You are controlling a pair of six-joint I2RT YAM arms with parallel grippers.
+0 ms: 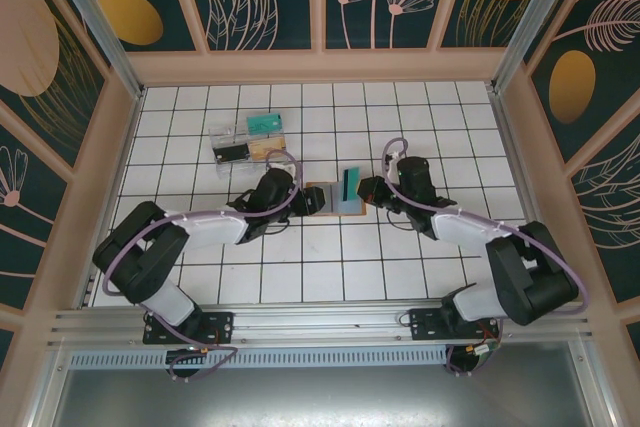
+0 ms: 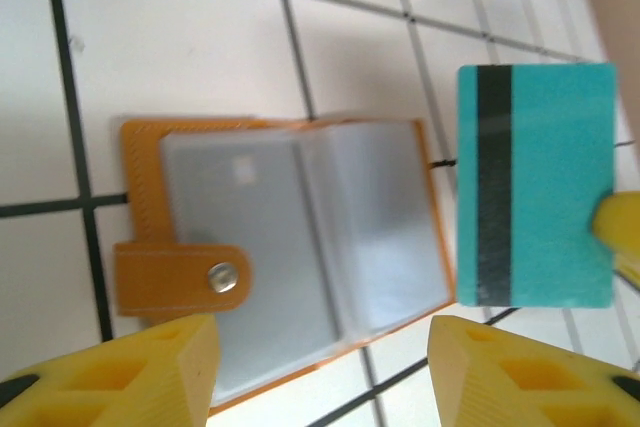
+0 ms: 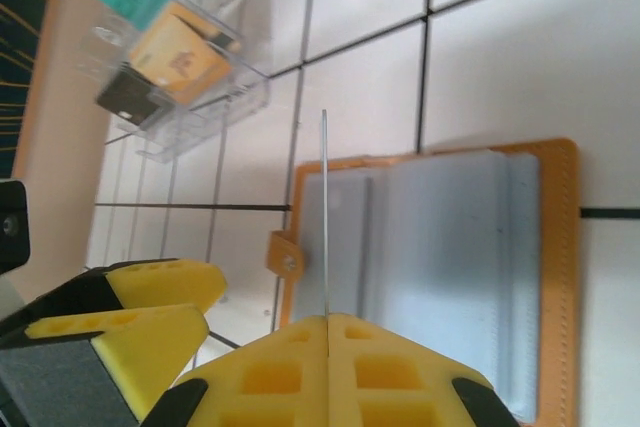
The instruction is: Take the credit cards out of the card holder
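Top external view puts the card holder (image 1: pixel 322 199) lying open and flat on the worktop, near its middle, with the two arms meeting over it. The left hand (image 1: pixel 298 197) sits at the holder's 9 o'clock edge and the right hand (image 1: pixel 368 190) at its 3 o'clock edge. A clear tray (image 1: pixel 248 137) of teal, black and tan pieces stands apart, out towards 10 o'clock.

From the right wrist, the right hand (image 3: pixel 328 322) is pinched tight on a teal card (image 3: pixel 324 217), which shows there edge-on as a thin line rising above the holder (image 3: pixel 440 247). The left wrist shows that card (image 2: pixel 540 187) face-on, dark stripe upright, at 3 o'clock of the holder (image 2: pixel 280 247) and free of its cloudy sleeves. The left hand (image 2: pixel 330 377) hangs above the holder with its fingers spread well apart and nothing between them.

I'd judge this as the tail of an extraction: one card is out and lifted, not yet set down. The next move looks to be passing it to the left hand for laying down. The tray at 10 o'clock seems the likely spot, though that is a guess.

Whether the sleeves hold more cards I can't tell through the plastic. If they do, the left hand would need to press the orange cover down before another pull.
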